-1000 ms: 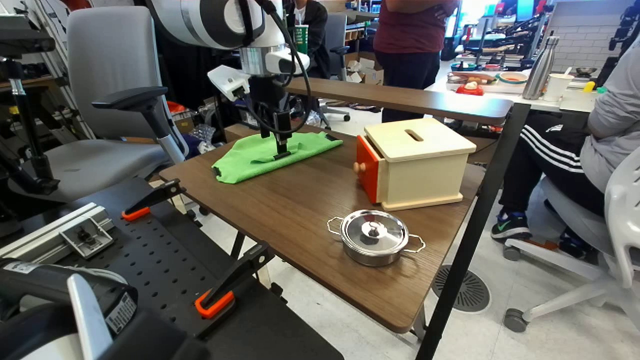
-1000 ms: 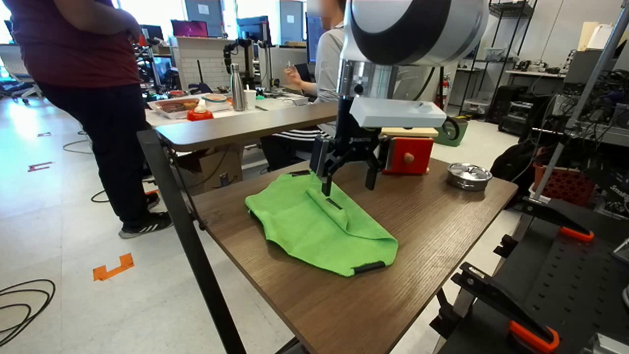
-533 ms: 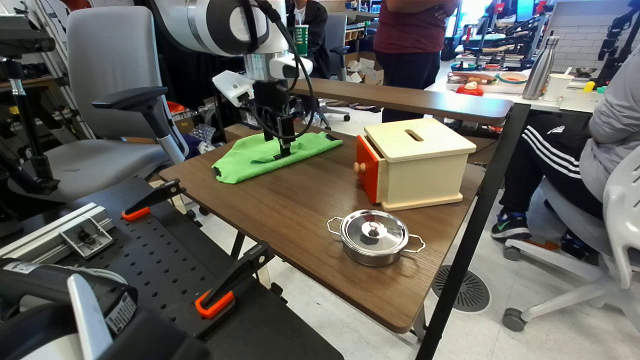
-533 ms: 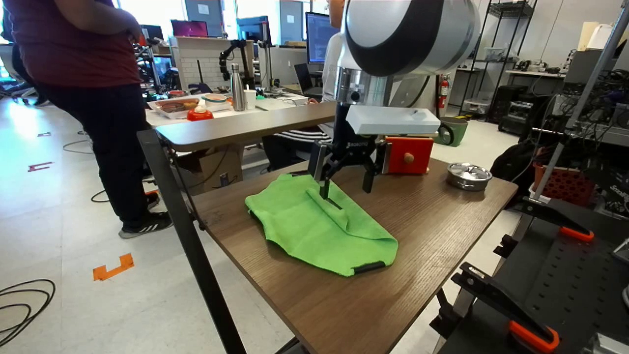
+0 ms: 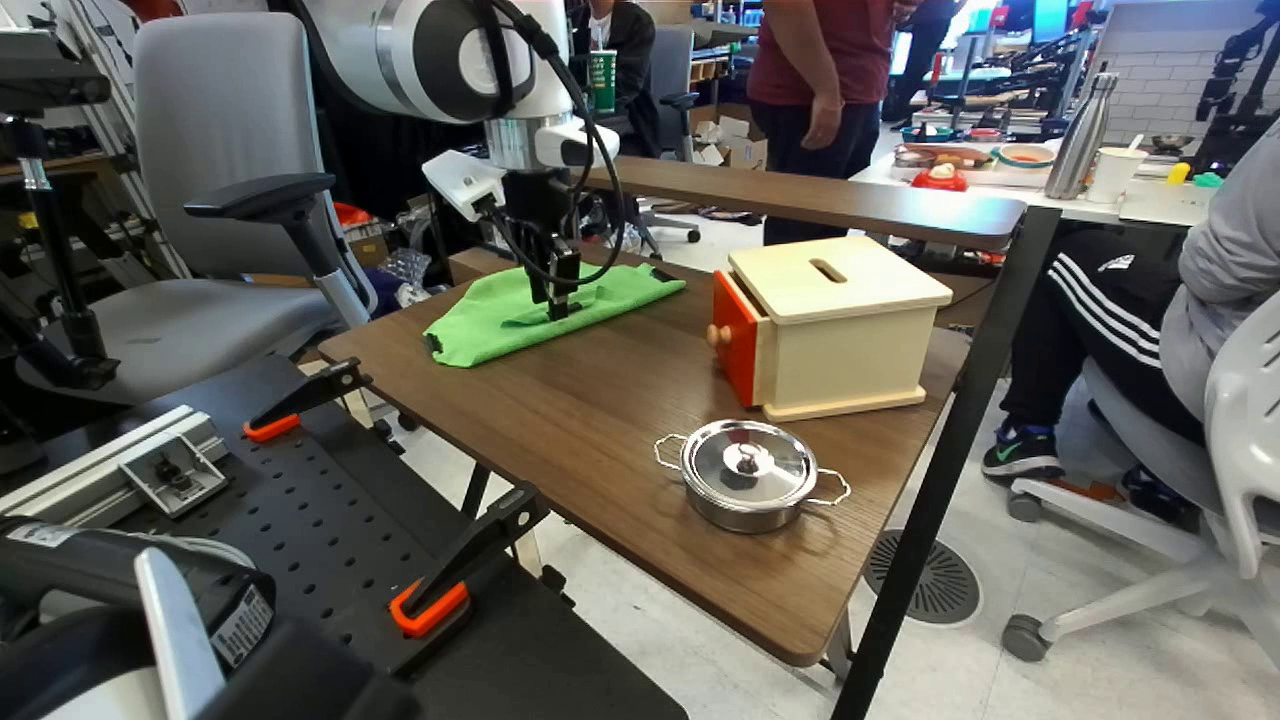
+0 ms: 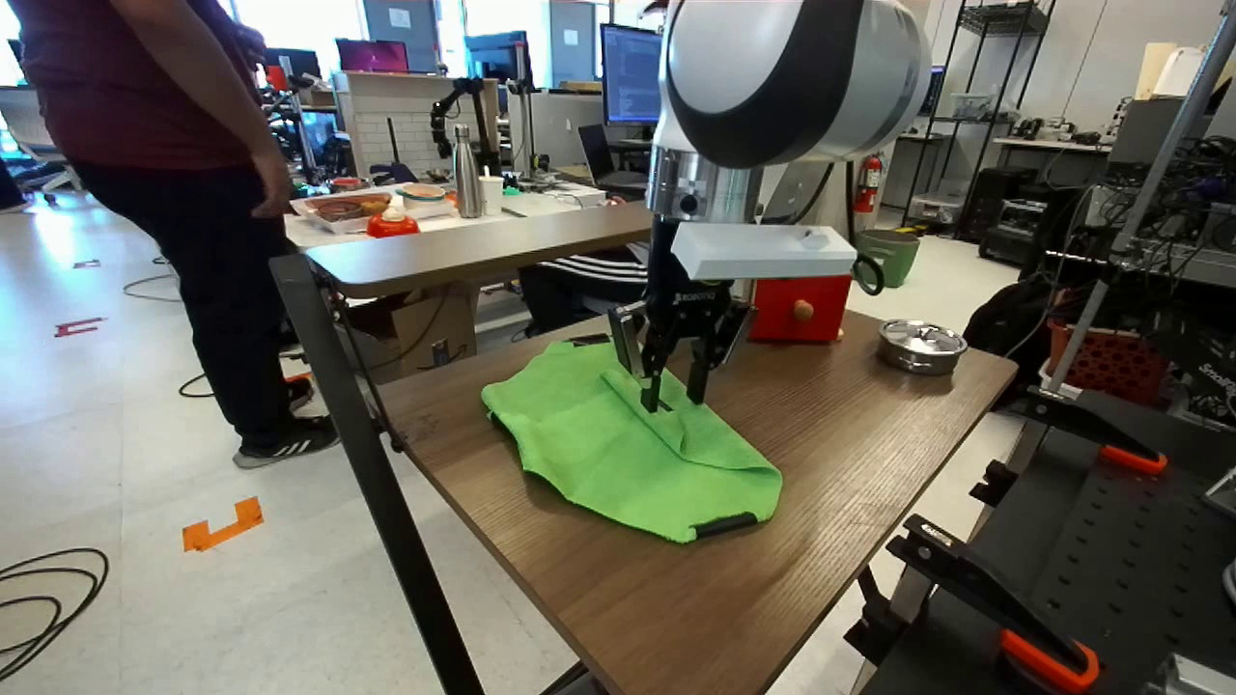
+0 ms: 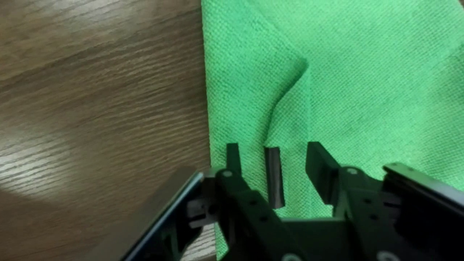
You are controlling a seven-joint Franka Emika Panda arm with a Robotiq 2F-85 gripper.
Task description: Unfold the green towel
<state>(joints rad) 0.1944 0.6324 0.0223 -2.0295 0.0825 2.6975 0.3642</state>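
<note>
The green towel [image 6: 599, 454] lies partly folded on the brown table, and it shows in both exterior views [image 5: 490, 310]. A folded-over flap with a black tag [image 7: 274, 177] on its edge lies on top of it. My gripper [image 7: 274, 157] points down over this flap. Its jaws stand partly open, with the black tag in the gap between them and apart from both. In an exterior view the gripper [image 6: 673, 398] has its fingertips at or just above the towel; whether they touch cannot be told. Other black tags [image 6: 726, 524] sit at the towel's corners.
A wooden box [image 5: 850, 340] with a red drawer front [image 6: 800, 309] stands on the table [image 5: 560, 430]. A lidded steel pot [image 5: 748, 475] stands near the table's end. A raised shelf [image 5: 800, 195] runs along one side of the table. Black clamps [image 5: 470, 560] sit on a neighbouring board.
The gripper has moved down toward the towel's flap and its fingers have drawn closer together, one on each side of the black tag. The towel has not visibly moved.
</note>
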